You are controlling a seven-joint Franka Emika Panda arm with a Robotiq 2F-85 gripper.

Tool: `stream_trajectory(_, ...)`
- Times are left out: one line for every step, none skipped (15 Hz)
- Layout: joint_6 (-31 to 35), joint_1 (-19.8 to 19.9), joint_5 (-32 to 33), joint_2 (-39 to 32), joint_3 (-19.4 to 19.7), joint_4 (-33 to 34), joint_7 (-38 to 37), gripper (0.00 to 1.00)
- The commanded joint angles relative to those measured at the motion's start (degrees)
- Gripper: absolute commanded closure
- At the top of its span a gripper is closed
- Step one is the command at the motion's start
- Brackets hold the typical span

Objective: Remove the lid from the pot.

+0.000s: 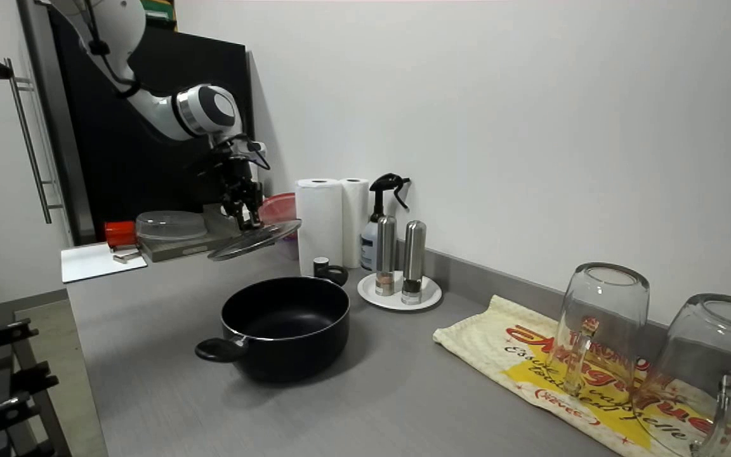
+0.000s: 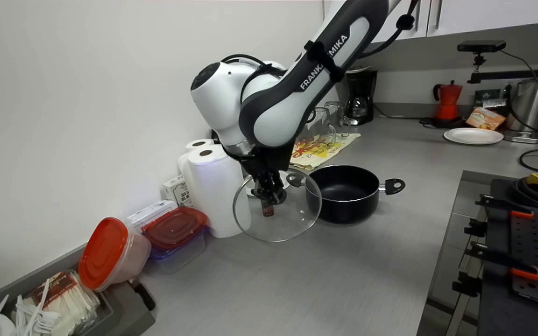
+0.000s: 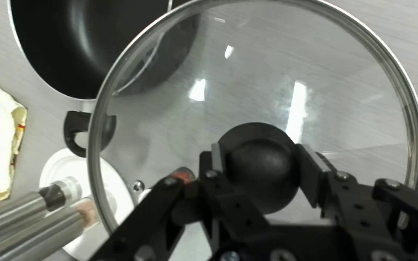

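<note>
Well, closest up in the wrist view, the gripper (image 3: 261,166) is pinching the glass lid (image 3: 249,87) by its round black knob (image 3: 263,177), the fingers (image 3: 310,177) pressing from both sides. In an exterior view, the lid is hanging tilted in the air, higher than the black pot (image 1: 296,352) and apart from it. Lower and farther down, that pot is standing open on the gray table (image 1: 169,393), its two handles (image 1: 214,350) pointing opposite ways. Near one handle, a white plate (image 1: 430,293) is carrying two silver mills (image 1: 386,244) side by side. Farther along, a printed cloth (image 1: 518,362) is lying beneath two glass mugs (image 1: 606,317). Farthest off, in an exterior view, a black coffee maker (image 2: 362,84) is standing beyond the mugs, and a red moka pot (image 2: 447,100) is standing well apart from it.
</note>
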State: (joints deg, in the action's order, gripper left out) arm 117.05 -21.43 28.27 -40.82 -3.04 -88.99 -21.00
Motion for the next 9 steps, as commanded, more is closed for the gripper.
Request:
stream_trajectory(-0.8,-1.4,-3.8,-3.6,-1.8,5.0,3.7,0.75)
stream_trajectory(-0.8,-1.9,-4.5,-4.5,-2.2,5.7,4.4,0.75)
stream_trajectory(-0.6,-2.6,-4.9,-5.5,-2.5,6.4,4.9,0.75)
stream_trajectory(-0.3,-3.1,-5.4,-6.5,-3.1,7.1,5.7,0.75)
stream_trajectory(-0.1,-3.5,-6.0,-7.4,-3.5,7.9,6.4,0.75)
stream_trajectory(0.2,-4.0,-6.5,-8.5,-4.0,8.6,7.1,0.75)
stream_trajectory(0.5,-4.4,-7.1,-9.4,-4.4,9.2,7.8,0.75)
stream_trajectory(0.8,-4.7,-7.6,-10.6,-4.8,9.9,8.5,0.75)
stream_trajectory(1.3,-4.8,-8.3,-12.1,-5.1,10.5,9.3,0.75)
